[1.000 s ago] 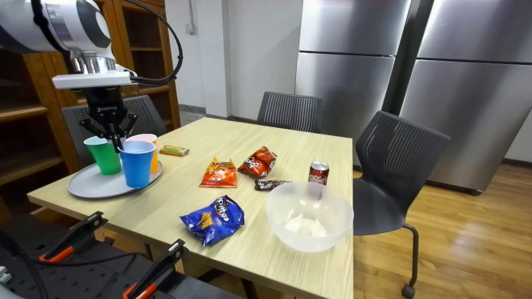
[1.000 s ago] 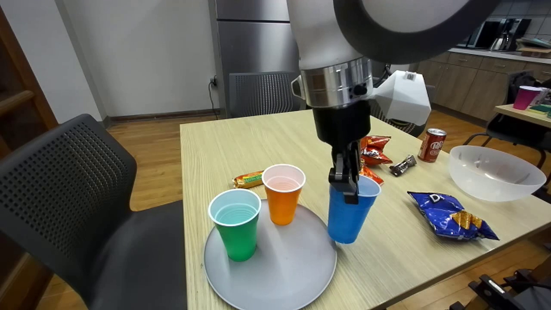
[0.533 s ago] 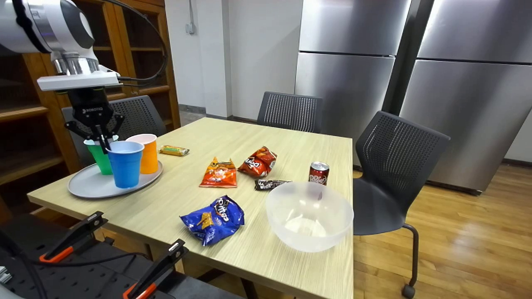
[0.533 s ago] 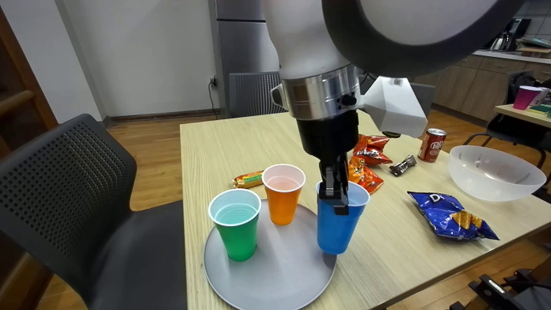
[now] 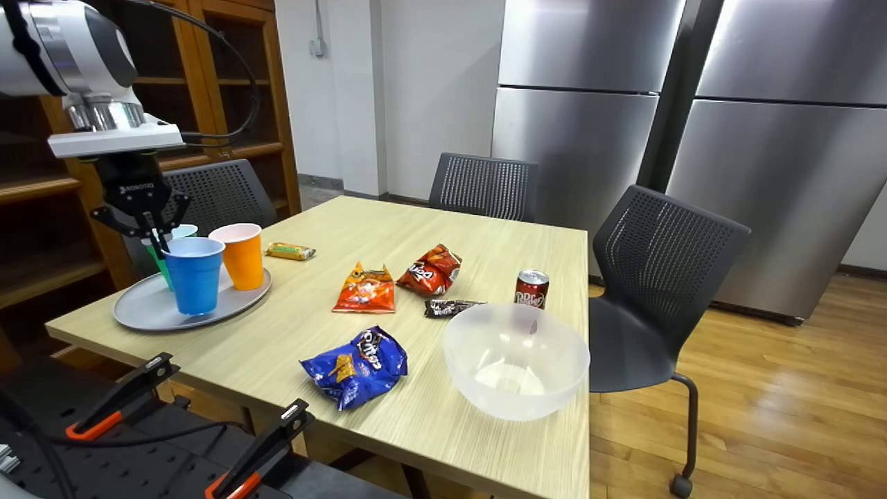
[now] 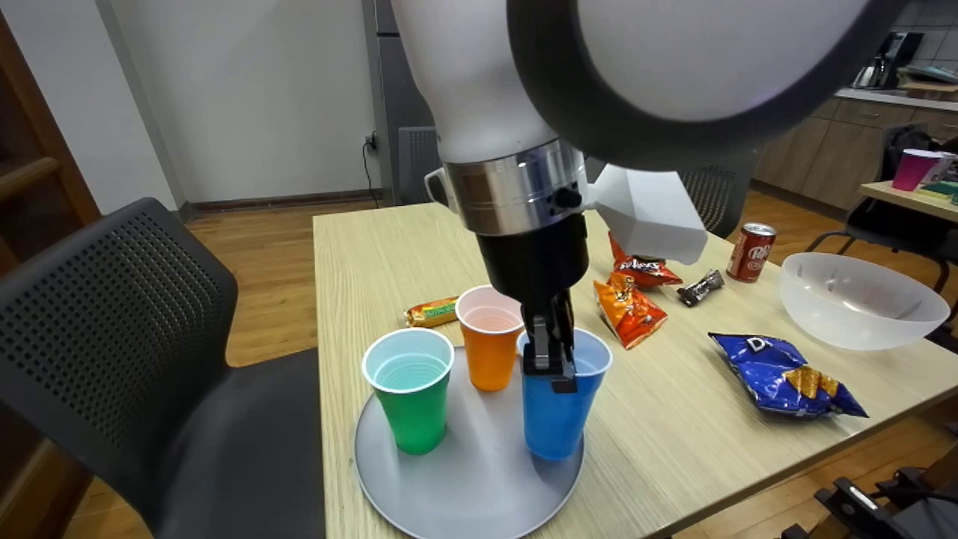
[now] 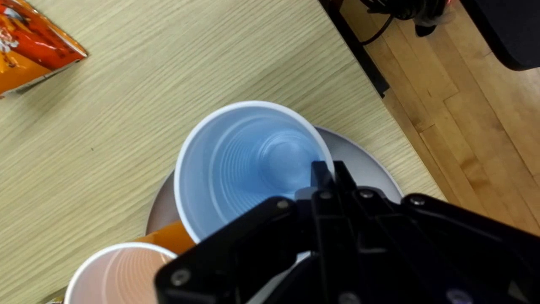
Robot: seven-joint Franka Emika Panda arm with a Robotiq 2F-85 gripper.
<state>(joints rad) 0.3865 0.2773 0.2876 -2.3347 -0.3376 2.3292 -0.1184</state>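
Observation:
My gripper [image 7: 334, 171] is shut on the rim of the blue cup [image 6: 557, 419], one finger inside the wall and one outside. In both exterior views the cup hangs roughly upright at the near-bowl side of the grey plate [image 6: 479, 498]; I cannot tell whether its base touches the plate. A green cup [image 6: 413, 412] and an orange cup [image 6: 490, 352] stand on that plate. From the wrist view, the blue cup's inside [image 7: 249, 164] looks empty, and the orange cup's pale interior [image 7: 122, 278] is close beside it, partly hidden by the gripper.
On the table lie a yellow-wrapped bar [image 5: 290, 251], an orange snack bag [image 5: 366, 290], a red bag [image 5: 431, 270], a dark wrapped bar [image 5: 450, 308] and a blue bag [image 5: 359, 367]. A soda can [image 5: 531, 288] stands behind the frosted bowl [image 5: 516, 395]. Chairs surround the table.
My gripper has carried the blue cup across from beyond the plate's edge to over the plate, moving nearer the green cup. The other cups and the snacks have stayed put.

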